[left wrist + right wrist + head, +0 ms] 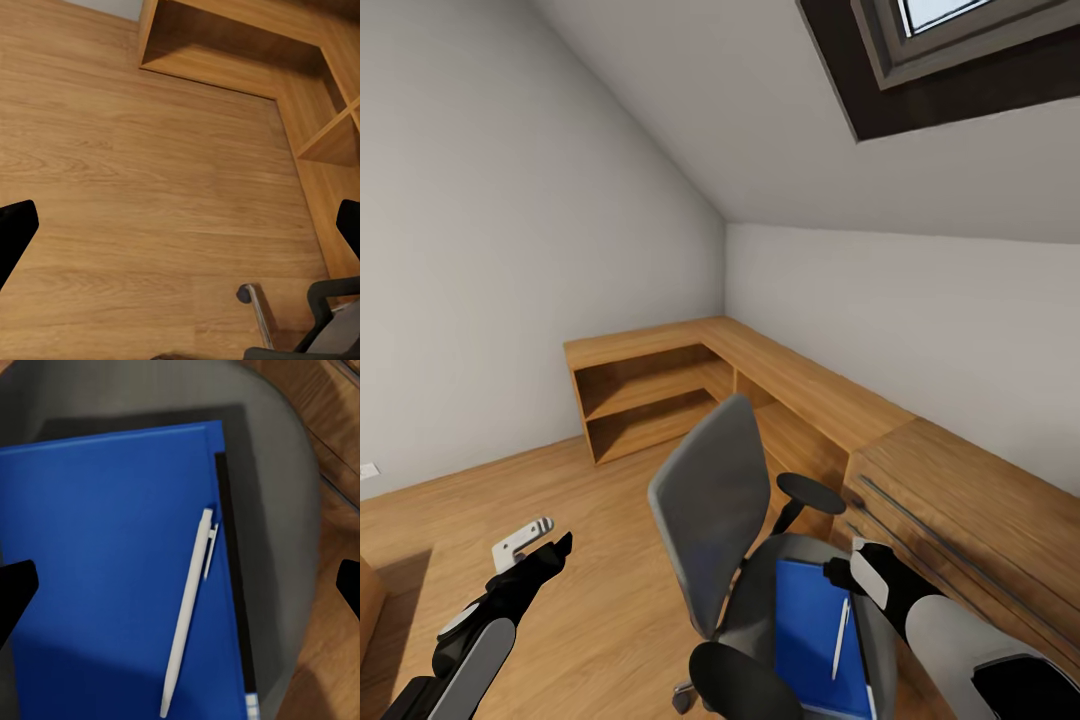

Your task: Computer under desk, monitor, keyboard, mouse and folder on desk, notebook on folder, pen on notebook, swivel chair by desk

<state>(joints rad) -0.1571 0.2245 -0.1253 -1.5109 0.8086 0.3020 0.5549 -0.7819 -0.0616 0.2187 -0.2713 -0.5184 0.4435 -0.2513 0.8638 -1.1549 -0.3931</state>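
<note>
one pen [187, 611] lies on folder [112, 570].

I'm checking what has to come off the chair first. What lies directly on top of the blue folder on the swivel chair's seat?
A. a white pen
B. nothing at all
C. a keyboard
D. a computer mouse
A. A white pen lies along the blue folder, which rests flat on the grey seat of the swivel chair.
</note>
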